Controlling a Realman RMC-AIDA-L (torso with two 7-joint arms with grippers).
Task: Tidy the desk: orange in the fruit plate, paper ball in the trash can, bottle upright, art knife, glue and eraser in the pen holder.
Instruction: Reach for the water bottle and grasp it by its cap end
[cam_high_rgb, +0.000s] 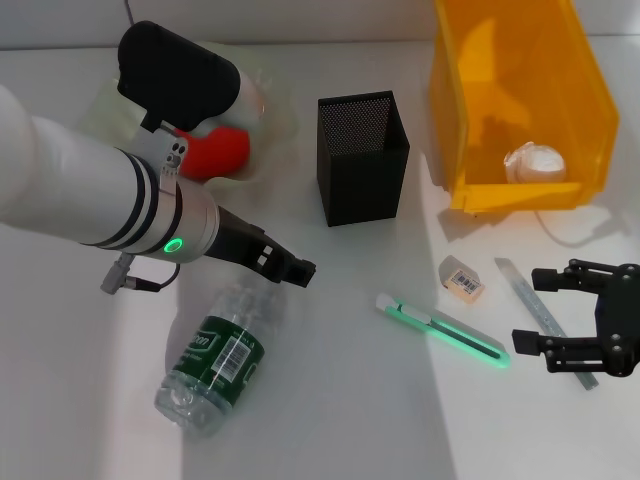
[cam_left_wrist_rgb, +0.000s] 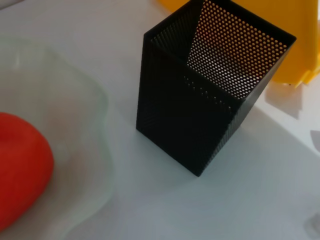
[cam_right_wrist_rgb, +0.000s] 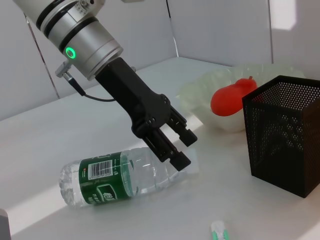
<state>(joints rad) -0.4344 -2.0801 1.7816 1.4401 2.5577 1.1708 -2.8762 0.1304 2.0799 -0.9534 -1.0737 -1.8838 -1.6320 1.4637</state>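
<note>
Hovering over the neck end of the bottle (cam_high_rgb: 212, 362), my left gripper (cam_right_wrist_rgb: 175, 147) has its fingers parted and holds nothing. That bottle lies on its side on the white desk (cam_high_rgb: 330, 400), cap end under my fingers, green label facing up. Behind my left arm sits the fruit plate (cam_right_wrist_rgb: 200, 90) with the orange (cam_high_rgb: 215, 150) in it. Beside the plate stands the pen holder (cam_high_rgb: 362, 157), upright. Farther right is the trash can (cam_high_rgb: 520, 100), the paper ball (cam_high_rgb: 535, 162) inside. My right gripper (cam_high_rgb: 585, 320) waits low on the right, fingers spread, just beside the art knife (cam_high_rgb: 545, 315). Between lie the eraser (cam_high_rgb: 462, 277) and the glue (cam_high_rgb: 440, 328).
</note>
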